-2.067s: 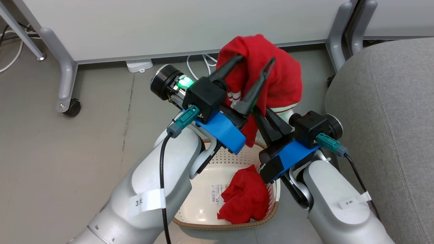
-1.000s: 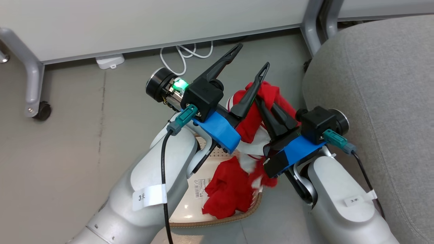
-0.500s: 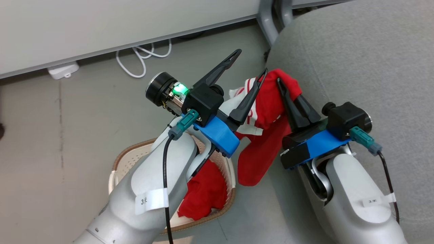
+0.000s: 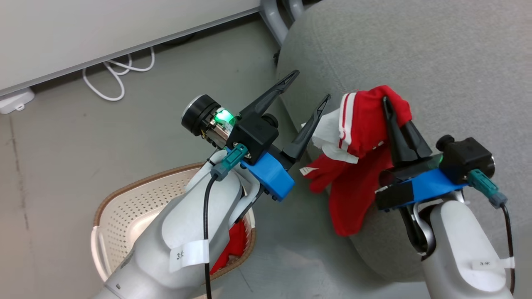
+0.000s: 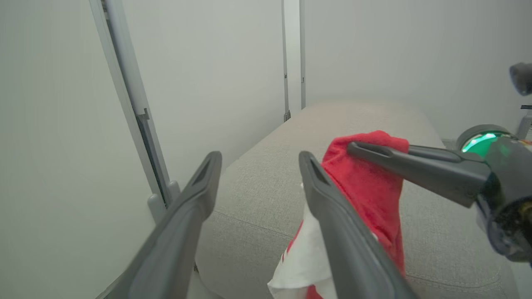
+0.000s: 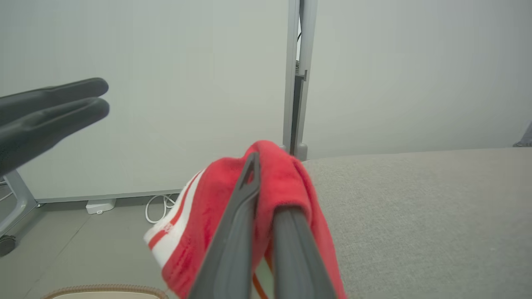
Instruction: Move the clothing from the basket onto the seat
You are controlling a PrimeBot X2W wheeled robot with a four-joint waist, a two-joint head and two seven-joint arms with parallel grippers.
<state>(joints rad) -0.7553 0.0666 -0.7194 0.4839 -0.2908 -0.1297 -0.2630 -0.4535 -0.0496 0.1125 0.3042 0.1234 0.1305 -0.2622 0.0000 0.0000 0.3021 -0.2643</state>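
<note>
Change: garment (image 4: 365, 120) is now hanging over seat (image 4: 415, 50), centre right; drop nearing.
Your right gripper (image 4: 392, 110): pinching it.
Your left gripper (image 4: 311, 86): gaping wide, empty.

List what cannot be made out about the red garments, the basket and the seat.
- Second red garment in the cream perforated plastic basket: head view, mostly hidden by the pale left forearm.
- Held red white-trimmed garment: right wrist view, lower part cut off by the bottom edge.
- Grey fabric seat cushion: head view, cut by the right edge.
</note>
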